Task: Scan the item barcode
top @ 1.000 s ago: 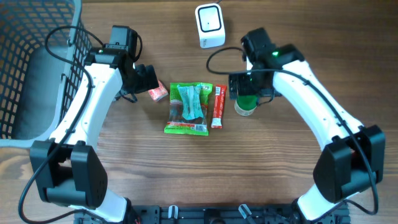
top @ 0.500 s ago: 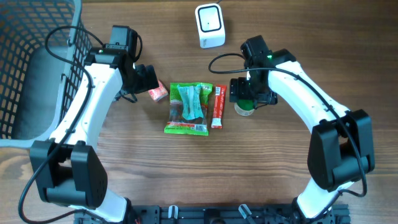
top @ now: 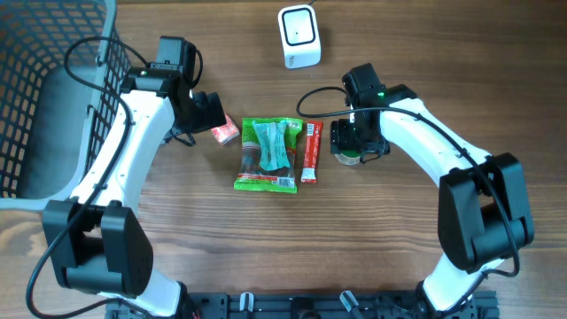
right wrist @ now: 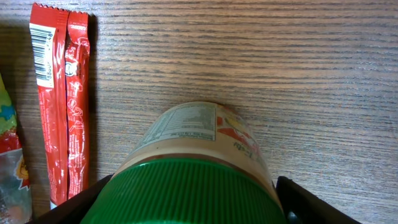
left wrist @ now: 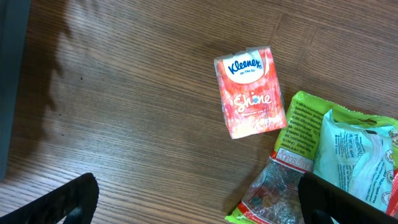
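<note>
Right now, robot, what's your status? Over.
Left end effector open, empty, near tissue pack. Right end effector straddling green-lidded jar, grip unconfirmed. Red stick packet beside jar, apart.

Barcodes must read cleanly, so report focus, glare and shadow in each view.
Overhead: even light, sharp, only soft shadows. Left wrist: Kleenex pack crisp, logo legible, faint shadow top left. Right wrist: red sachet and its barcode sharp; the jar's green lid crowds the bottom edge; no strong glare.

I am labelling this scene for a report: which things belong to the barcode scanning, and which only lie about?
Job: jar, scanner, right gripper around the jar.
Lying about: tissue pack, snack bag, red packet, basket.
</note>
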Action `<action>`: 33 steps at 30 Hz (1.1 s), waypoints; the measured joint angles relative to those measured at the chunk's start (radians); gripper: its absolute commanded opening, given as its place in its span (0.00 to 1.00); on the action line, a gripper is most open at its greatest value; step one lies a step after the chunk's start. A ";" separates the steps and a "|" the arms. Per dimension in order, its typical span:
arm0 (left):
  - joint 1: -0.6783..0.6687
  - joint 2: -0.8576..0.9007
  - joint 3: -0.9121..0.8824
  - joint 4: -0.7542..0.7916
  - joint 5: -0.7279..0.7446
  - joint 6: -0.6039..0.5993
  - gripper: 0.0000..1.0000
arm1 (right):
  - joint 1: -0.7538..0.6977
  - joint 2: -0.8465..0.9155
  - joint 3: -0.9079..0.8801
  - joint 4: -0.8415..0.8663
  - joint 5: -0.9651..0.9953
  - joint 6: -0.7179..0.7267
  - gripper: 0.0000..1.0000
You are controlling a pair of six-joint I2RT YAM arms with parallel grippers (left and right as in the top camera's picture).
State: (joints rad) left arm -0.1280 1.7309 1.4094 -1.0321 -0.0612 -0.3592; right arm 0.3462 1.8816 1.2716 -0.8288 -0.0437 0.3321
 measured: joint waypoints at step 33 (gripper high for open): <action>0.000 0.000 0.000 0.000 0.000 0.000 1.00 | 0.057 0.000 -0.043 0.077 0.054 -0.077 1.00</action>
State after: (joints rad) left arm -0.1280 1.7309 1.4094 -1.0317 -0.0612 -0.3592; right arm 0.4034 1.8816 1.2282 -0.7513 0.0105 0.2546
